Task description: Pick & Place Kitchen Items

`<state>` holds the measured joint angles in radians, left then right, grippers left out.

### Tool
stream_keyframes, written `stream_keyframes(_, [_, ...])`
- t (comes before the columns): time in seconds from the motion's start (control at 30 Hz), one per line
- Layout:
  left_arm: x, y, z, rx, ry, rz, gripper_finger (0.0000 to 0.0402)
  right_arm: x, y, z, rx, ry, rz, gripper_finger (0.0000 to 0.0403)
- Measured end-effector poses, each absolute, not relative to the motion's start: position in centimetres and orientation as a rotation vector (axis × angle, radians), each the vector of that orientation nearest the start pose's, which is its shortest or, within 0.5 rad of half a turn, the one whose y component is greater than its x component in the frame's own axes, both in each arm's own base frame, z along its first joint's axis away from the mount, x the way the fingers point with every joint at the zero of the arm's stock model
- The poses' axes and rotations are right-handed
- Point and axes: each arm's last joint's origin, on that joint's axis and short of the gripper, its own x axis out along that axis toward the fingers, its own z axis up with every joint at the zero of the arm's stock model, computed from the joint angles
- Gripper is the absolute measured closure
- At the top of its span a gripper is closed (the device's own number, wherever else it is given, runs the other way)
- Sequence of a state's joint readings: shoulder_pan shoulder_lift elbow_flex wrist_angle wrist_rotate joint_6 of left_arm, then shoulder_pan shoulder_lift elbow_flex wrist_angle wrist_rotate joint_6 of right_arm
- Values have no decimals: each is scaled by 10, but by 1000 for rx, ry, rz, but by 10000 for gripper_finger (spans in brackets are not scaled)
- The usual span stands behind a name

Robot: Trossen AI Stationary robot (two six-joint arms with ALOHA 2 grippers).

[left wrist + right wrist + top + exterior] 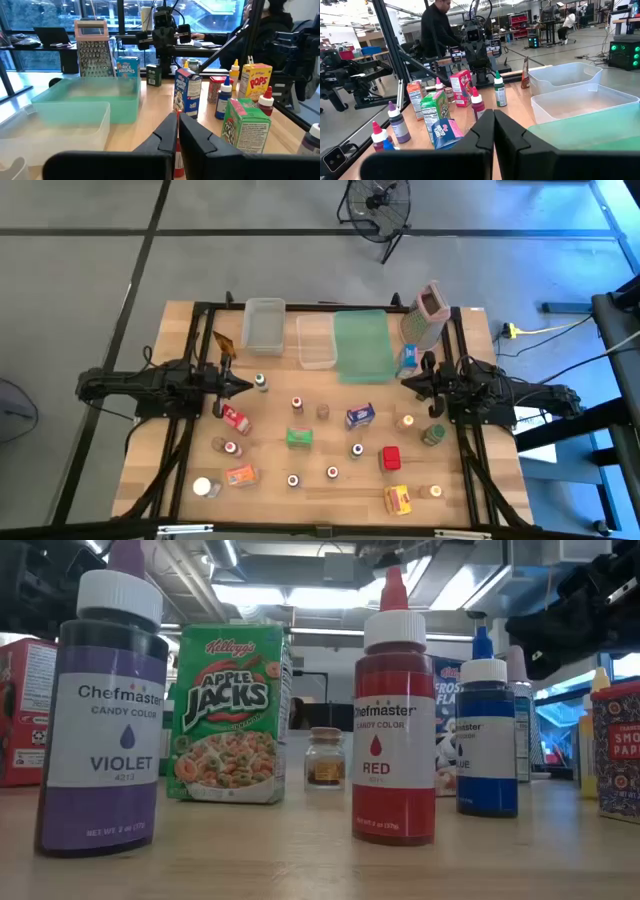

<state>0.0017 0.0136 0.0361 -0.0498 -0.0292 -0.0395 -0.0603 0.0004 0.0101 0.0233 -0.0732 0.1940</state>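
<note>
Over the wooden bench, both arms reach inward, level, left claw and right claw clenched, holding nothing. Between them the kitchen items stand scattered; clear bins lie behind.

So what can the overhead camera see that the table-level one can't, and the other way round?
Both views show the arms, the left gripper and right gripper shut and empty over the table, but only the overhead one shows the two clear bins, the green tray and the box grater.

Only the table-level view lets you read labels: the violet bottle, the red bottle, the blue bottle and the small spice jar.

Both show the green Apple Jacks box.
</note>
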Motion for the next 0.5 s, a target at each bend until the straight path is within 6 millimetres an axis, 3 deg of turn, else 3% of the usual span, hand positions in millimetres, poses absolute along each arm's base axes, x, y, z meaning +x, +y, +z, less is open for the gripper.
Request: stream_keyframes(0.5, [96, 1, 170, -39, 27, 32, 390, 97, -4, 169, 192, -32, 16, 394])
